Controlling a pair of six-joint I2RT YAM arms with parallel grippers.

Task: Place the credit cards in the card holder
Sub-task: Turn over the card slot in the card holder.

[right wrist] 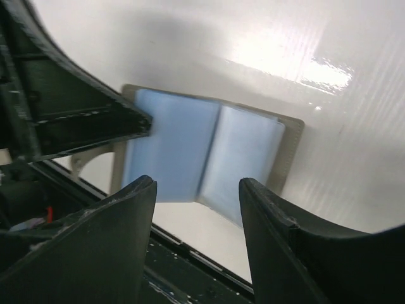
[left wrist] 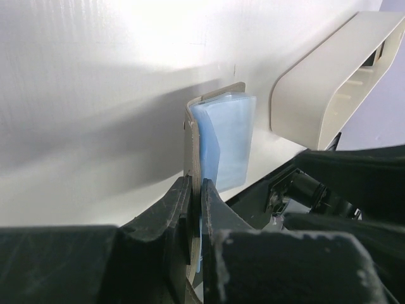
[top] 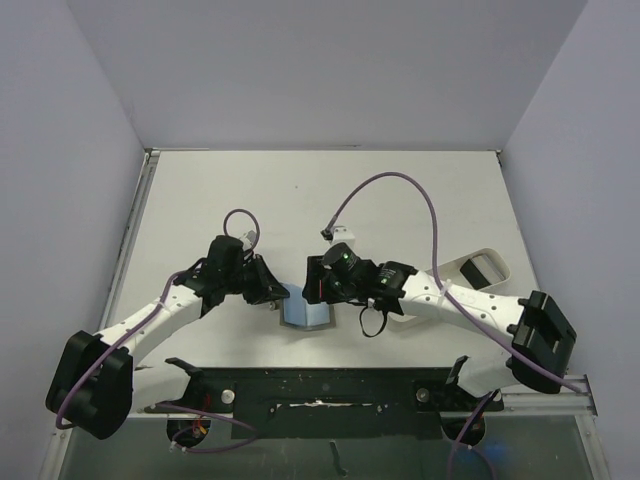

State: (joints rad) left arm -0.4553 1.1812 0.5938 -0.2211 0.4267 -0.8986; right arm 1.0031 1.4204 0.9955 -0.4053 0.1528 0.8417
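Note:
The card holder (top: 304, 310) is held open above the table, its light blue lining (right wrist: 209, 145) facing up inside a grey-olive border. My left gripper (left wrist: 196, 190) is shut on the holder's left flap (left wrist: 224, 136), pinching its edge between both fingers. My right gripper (right wrist: 197, 183) hovers just above the holder's far edge. It is open, with nothing between its fingers. A dark rectangle (top: 483, 268), likely one of the credit cards, lies in the white tray at the right. No card shows in either wrist view.
The white oblong tray (top: 470, 285) sits to the right of the holder, partly under the right arm, and shows in the left wrist view (left wrist: 329, 82). The black mounting rail (top: 330, 385) runs along the near table edge. The left gripper's finger (right wrist: 76, 120) sits close beside the right one.

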